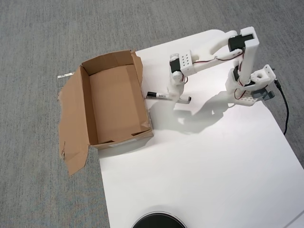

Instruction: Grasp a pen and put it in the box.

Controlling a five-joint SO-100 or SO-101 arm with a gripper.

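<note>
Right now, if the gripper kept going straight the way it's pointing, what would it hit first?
The gripper points down at the table and already sits at the pen. Going further, it would likely meet the white tabletop just under the pen, though height is unclear from overhead.

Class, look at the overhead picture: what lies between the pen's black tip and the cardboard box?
Nothing: in the overhead view only bare white table separates the pen from the box.
</note>
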